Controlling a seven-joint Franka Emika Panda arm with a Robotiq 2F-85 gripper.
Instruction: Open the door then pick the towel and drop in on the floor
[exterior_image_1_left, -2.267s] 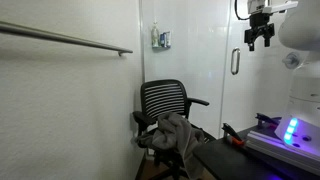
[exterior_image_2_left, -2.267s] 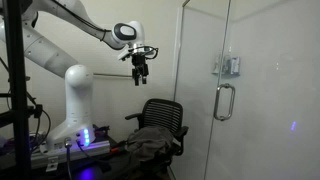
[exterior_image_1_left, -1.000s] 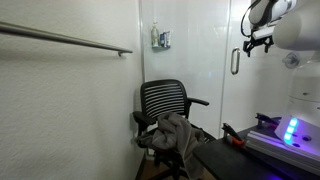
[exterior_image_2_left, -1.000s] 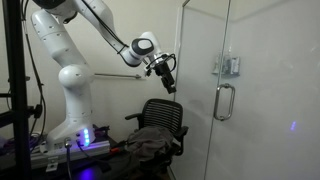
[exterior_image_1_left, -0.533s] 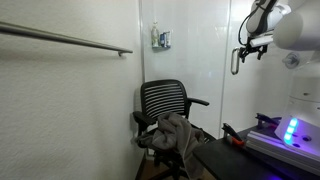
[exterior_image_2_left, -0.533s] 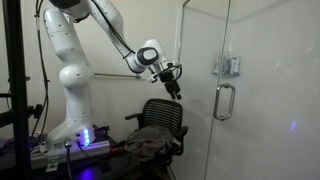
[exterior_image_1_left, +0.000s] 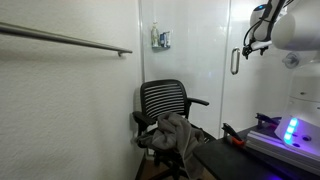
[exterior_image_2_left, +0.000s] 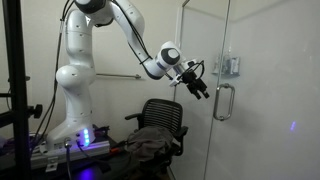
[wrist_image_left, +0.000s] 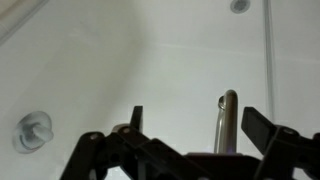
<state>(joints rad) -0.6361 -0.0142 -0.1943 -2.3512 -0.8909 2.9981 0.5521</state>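
Observation:
The door (exterior_image_2_left: 255, 60) is a tall clear glass panel with a vertical silver handle (exterior_image_2_left: 224, 102), and it stands closed in both exterior views. My gripper (exterior_image_2_left: 200, 85) hangs open just beside the handle (exterior_image_1_left: 235, 60), a little above its middle. In the wrist view the handle's rounded top (wrist_image_left: 228, 110) rises between my spread fingers, nearer the right fingertip (wrist_image_left: 262, 124); my gripper (wrist_image_left: 198, 122) touches nothing. The grey towel (exterior_image_1_left: 175, 130) lies crumpled on the seat of a black mesh office chair (exterior_image_1_left: 165, 100), also seen as the towel (exterior_image_2_left: 150, 140) below my arm.
A long metal rail (exterior_image_1_left: 70, 40) runs along the white wall. A small holder (exterior_image_1_left: 161, 39) is fixed high on the wall behind the chair. The robot base with a blue light (exterior_image_2_left: 85, 135) stands on a stand beside the chair. A round fitting (wrist_image_left: 33, 130) sits on the wall behind the glass.
My arm has swung across toward the door and lowered slightly; the gripper went from open air above the chair to right beside the handle. It stayed open.

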